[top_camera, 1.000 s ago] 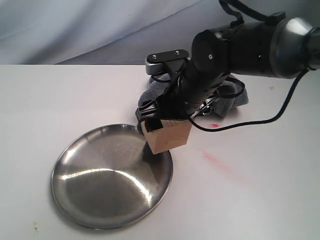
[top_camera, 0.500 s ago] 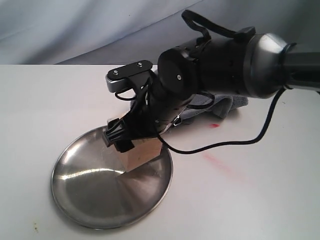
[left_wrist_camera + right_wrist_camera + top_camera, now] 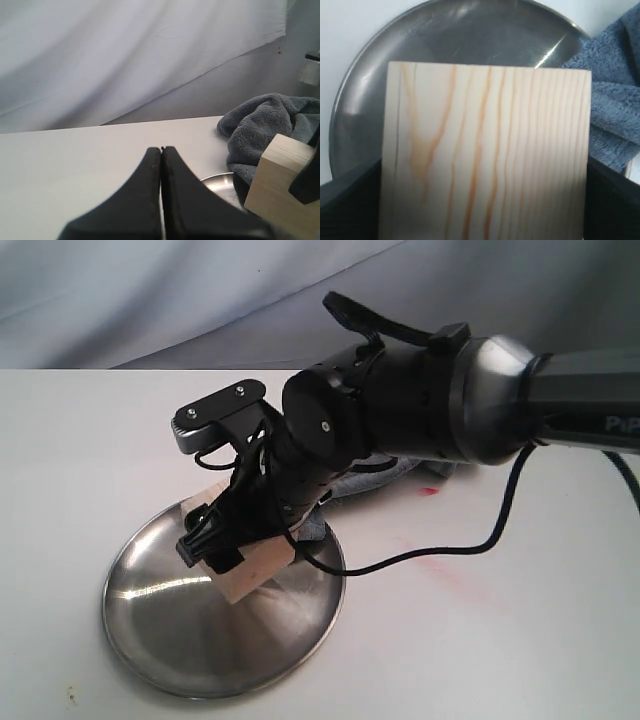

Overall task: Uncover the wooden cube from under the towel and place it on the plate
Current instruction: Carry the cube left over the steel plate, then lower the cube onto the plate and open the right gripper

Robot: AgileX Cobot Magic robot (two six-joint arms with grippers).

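Since the wooden cube (image 3: 256, 571) has moved from the two o'clock rim of the plate (image 3: 165, 655) to near its centre, pinched in the right gripper (image 3: 248, 560), only lowering and release seem left. The left gripper (image 3: 161, 167) sits closed and empty.

The white table (image 3: 80, 440) is matte and lightly scuffed. A faint pinkish-red smear (image 3: 440, 565) runs diagonally across its right half, slanting toward the front right corner. A smaller, brighter red spot (image 3: 430, 490) lies just beyond it, nearer the far edge. A few tiny dark specks (image 3: 70, 695) sit close to the front left corner, and another speck (image 3: 543, 416) lies toward the far right corner. Behind the far edge hangs a pale blue-grey cloth backdrop (image 3: 150, 290), creased in long soft folds.
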